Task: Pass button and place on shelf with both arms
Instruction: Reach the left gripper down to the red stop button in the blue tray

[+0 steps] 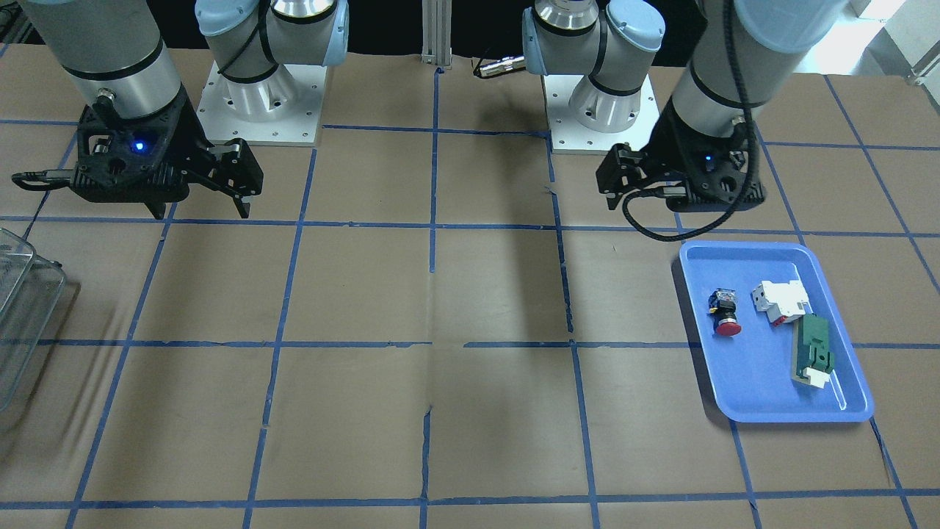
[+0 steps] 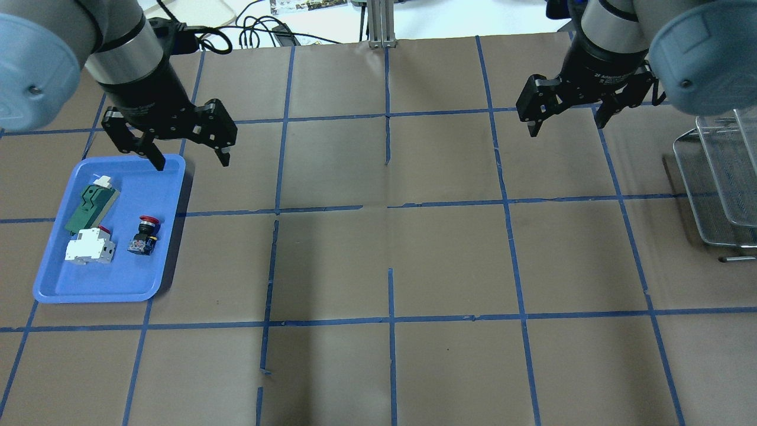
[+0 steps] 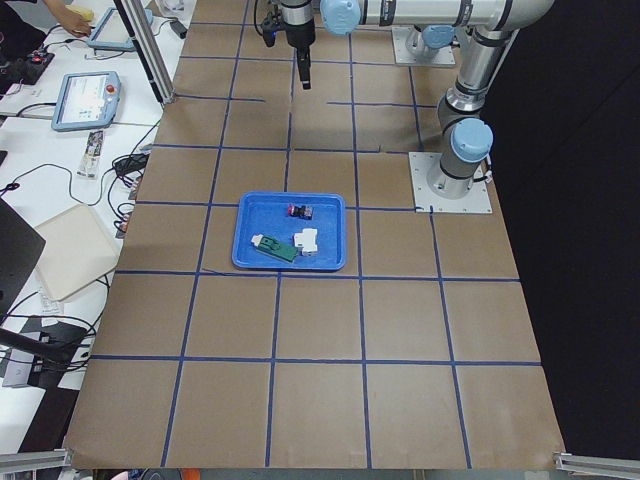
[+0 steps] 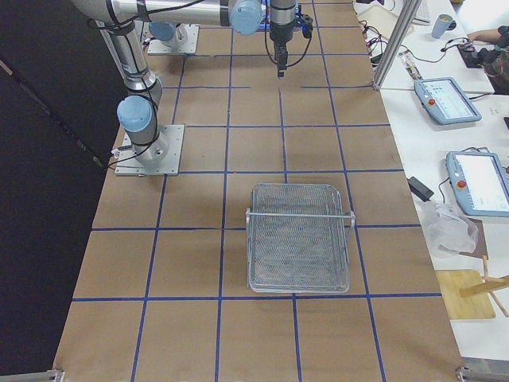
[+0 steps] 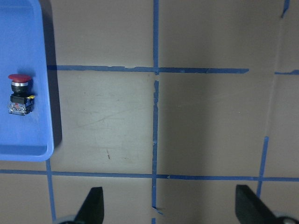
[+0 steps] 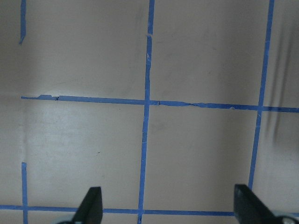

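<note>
**Both grippers empty, button lying in the tray**

The brown paper-covered table [image 2: 449, 260], ruled into squares by blue tape, carries everything.

The silver-grey left arm with light-blue joint caps [image 2: 124, 59] comes down over bare table beside the tray. Its black two-finger left gripper [image 2: 190, 161] has the jaws spread wide and holds nothing.

The matching right arm [image 2: 609, 35] hangs over bare table. The right gripper [image 2: 566, 126] is likewise spread and empty.

The grey-edged, see-through wire-mesh shelf [image 4: 297, 247] stands at the robot's right end of the table, well apart from both grippers.

The rectangular blue plastic tray [image 2: 100, 278] lies at the robot's left end. In it are three parts, none touching the button:

- The flat green-and-white block [image 2: 91, 207] lies slanted along the outer side.
- The white-and-red block [image 2: 89, 247] lies just beside it.
- The small push button with a round red cap, black body and clear-bluish rear block [image 2: 144, 235] lies on its side near the tray's inner edge, with the cap pointing away from the robot.
</note>
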Robot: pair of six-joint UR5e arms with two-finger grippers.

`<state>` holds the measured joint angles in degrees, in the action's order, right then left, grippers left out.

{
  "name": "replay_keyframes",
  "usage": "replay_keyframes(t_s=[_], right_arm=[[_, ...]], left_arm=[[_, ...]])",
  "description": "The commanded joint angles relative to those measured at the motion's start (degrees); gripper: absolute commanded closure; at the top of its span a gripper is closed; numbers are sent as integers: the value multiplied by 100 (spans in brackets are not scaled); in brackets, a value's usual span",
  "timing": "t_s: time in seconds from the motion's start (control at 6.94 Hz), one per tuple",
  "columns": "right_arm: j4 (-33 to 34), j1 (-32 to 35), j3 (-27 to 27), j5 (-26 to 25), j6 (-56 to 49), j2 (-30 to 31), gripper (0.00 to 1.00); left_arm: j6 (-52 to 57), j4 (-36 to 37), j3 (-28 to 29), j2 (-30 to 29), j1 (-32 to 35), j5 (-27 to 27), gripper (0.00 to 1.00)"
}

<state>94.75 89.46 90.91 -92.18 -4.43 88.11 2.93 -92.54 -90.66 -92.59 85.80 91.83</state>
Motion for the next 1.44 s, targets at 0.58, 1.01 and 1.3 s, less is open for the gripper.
replay_keyframes(t_s=[0.58, 1.01, 1.3], right_arm=[[176, -69, -12, -2, -6, -22, 0], [289, -60, -4, -2, 3, -91, 0], [334, -51, -3, -2, -6, -109, 0]], left_arm=[[3546, 4887, -3321, -337, -2302, -523, 0], [4646, 5457, -3598, -811, -3023, -911, 2], [4646, 5440, -3537, -1032, -3016, -904, 2]])
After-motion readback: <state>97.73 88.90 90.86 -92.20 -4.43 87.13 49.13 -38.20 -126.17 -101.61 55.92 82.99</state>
